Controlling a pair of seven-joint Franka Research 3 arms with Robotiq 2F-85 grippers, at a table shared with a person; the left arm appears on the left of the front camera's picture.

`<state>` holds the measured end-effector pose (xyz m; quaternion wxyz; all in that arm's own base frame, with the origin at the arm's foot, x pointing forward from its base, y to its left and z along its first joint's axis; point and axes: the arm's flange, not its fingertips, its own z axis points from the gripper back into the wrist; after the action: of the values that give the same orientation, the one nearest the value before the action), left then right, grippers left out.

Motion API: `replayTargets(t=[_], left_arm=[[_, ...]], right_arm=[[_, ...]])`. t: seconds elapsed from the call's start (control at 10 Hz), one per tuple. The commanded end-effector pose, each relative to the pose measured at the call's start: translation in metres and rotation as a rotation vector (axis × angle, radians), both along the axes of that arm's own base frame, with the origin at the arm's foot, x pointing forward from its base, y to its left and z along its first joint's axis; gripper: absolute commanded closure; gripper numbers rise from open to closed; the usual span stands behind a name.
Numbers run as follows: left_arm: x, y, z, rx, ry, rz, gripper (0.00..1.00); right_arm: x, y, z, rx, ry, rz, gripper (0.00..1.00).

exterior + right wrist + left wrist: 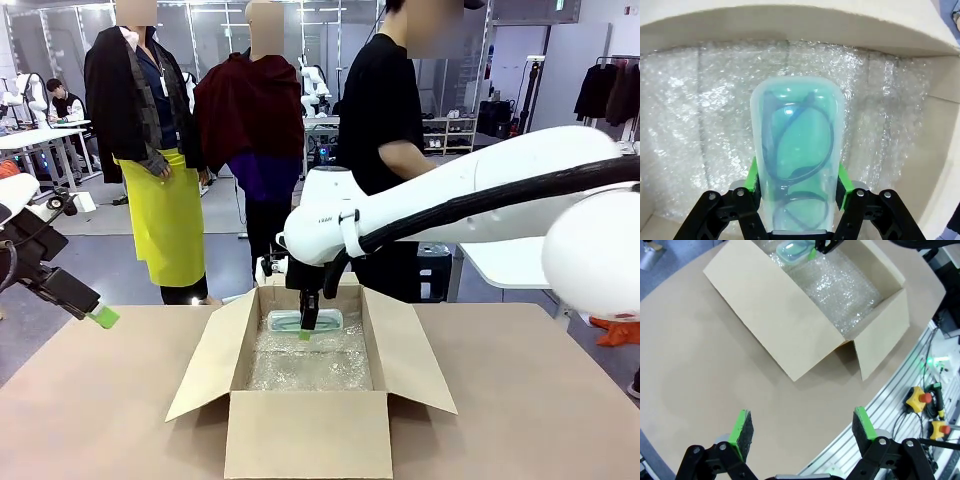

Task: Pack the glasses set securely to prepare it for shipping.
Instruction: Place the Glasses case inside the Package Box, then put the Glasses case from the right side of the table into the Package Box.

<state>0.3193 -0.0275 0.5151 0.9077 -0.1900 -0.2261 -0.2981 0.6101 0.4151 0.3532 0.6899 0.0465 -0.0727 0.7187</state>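
The mint green glasses case has a clear lid with dark-rimmed glasses showing through it. My right gripper is shut on it, one green pad on each long side. In the front view the right gripper holds the mint case low at the far end of the open cardboard box, over the bubble wrap lining its floor. I cannot tell whether the case touches the wrap. My left gripper hangs open and empty off the table's left side. The pink case is out of view.
A person in a black shirt stands behind the box at the far side. The box flaps spread outward on both sides. In the left wrist view my left gripper is above bare tabletop, near the table edge and the yellow stop buttons.
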Motion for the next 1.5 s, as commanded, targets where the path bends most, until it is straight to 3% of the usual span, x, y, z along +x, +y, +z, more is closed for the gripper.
replayTargets(t=[0.0,0.1,0.3,0.6,0.8,0.9,1.4], left_arm=[[0.001,0.001,0.001,-0.011,-0.013,-0.006,0.00],[0.001,0.001,0.001,-0.011,-0.013,-0.006,0.00],[0.001,0.001,0.001,-0.011,-0.013,-0.006,0.00],[0.001,0.001,0.001,-0.011,-0.013,-0.006,0.00],[0.001,0.001,0.001,-0.011,-0.013,-0.006,0.00],[0.001,0.001,0.001,-0.011,-0.013,-0.006,0.00],[0.001,0.001,0.001,-0.011,-0.013,-0.006,0.00]], right_arm=[[0.006,0.005,-0.003,-0.032,-0.008,-0.026,0.36],[0.007,0.004,-0.007,-0.034,0.004,-0.024,0.36],[0.009,0.003,-0.011,-0.051,0.010,-0.024,0.00],[0.010,0.000,-0.011,-0.049,0.021,-0.033,0.00],[0.013,-0.008,-0.003,-0.042,-0.025,-0.098,0.00],[0.010,-0.006,-0.014,-0.021,0.022,-0.015,0.00],[0.010,-0.006,-0.014,-0.021,0.022,-0.015,0.00]])
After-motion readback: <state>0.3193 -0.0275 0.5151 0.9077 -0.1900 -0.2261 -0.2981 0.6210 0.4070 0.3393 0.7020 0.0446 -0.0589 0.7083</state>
